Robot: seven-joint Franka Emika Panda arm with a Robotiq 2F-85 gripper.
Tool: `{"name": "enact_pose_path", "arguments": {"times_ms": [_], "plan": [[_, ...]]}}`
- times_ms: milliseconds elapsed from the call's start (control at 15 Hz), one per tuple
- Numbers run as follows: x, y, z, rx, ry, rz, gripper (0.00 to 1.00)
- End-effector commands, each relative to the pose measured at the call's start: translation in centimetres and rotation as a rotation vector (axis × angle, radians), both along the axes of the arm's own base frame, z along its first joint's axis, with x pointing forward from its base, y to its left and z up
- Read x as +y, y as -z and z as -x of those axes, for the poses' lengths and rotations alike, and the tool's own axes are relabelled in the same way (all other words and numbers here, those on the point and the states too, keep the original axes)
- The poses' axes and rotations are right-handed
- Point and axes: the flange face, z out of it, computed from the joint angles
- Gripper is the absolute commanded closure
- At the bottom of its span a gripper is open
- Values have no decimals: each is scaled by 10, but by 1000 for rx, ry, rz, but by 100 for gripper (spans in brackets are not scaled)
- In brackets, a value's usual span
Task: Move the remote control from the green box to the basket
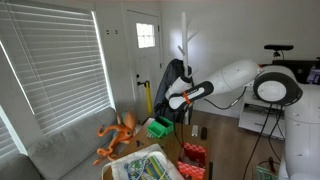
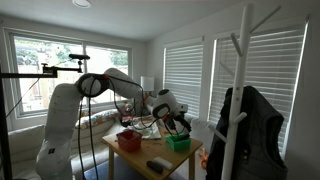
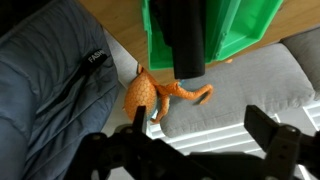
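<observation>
The remote control point(image 3: 186, 40) lies dark in the green box point(image 3: 245, 30). Only the wrist view shows it clearly; in an exterior view the box is small. The gripper point(image 3: 196, 120) hangs above the box, fingers spread and empty, apart from the remote. An orange toy point(image 3: 158, 95) lies beside the box.

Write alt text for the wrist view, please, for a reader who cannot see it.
The open tool hangs above a green box holding a black remote control. An orange octopus toy lies beside the box on a grey cushion.
</observation>
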Motion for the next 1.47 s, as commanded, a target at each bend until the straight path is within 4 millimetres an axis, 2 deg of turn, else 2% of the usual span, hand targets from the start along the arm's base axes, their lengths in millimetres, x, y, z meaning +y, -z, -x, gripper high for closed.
{"name": "enact_pose_path", "arguments": {"times_ms": [0,133,400,600,733,1000,1200,1333,1400], "plan": [[-6,11,-24,39,-67,24,26],[-6,20,-28,68,-90,30,31],[-6,31,-28,123,-98,38,59],[-9,36,-29,142,-93,46,62],[-12,35,-30,134,-86,55,57],[-13,32,-32,138,-100,87,30],[-9,27,-39,128,-112,100,25],[-6,27,-43,128,-116,107,32],[-4,29,-44,133,-118,110,31]]}}
